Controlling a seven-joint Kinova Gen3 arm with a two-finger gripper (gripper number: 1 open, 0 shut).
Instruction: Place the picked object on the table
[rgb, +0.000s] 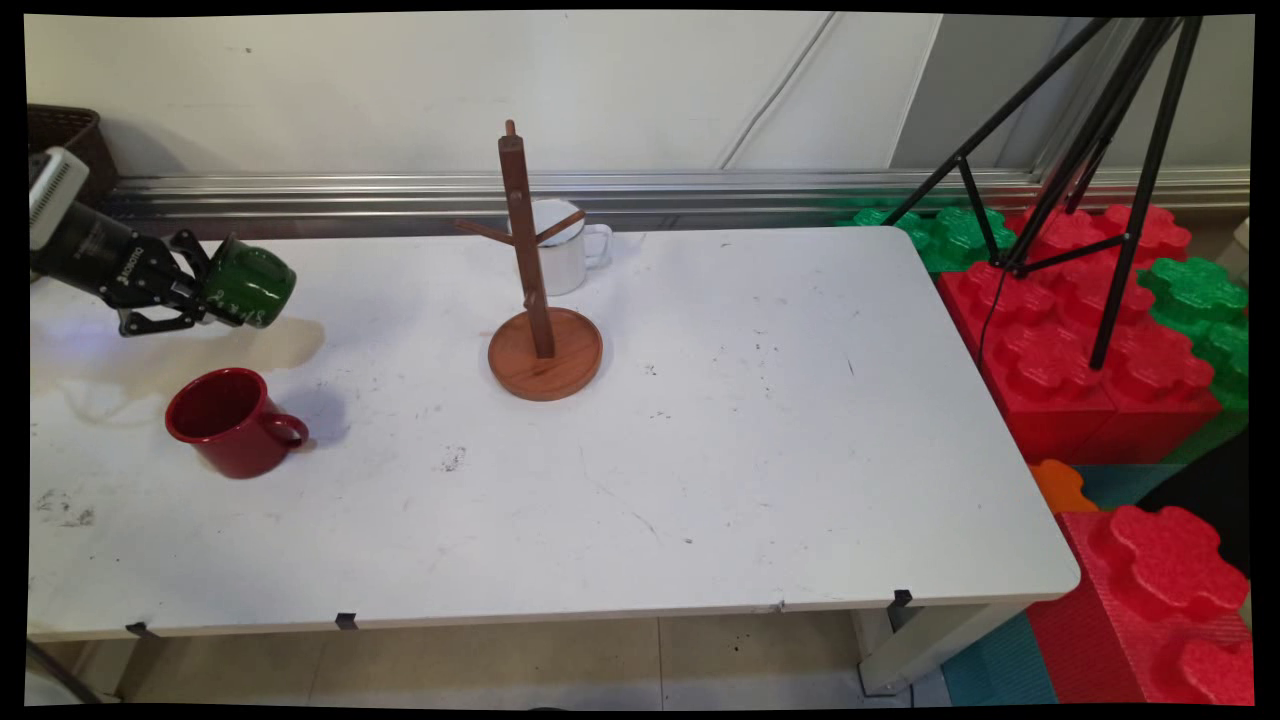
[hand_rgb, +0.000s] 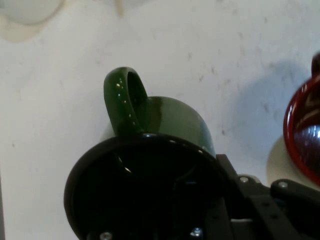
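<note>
While our black two-finger gripper (rgb: 205, 290) pinches the rim of a glossy green enamel mug (rgb: 250, 284) aloft, tipped sideways over the white table (rgb: 700, 450), we see a red mug (rgb: 232, 420) below and a bare wooden mug tree (rgb: 535, 290) beyond, a white mug (rgb: 570, 255) behind it

Green mug (rgb: 250, 283), red mug (rgb: 232, 420)
</note>
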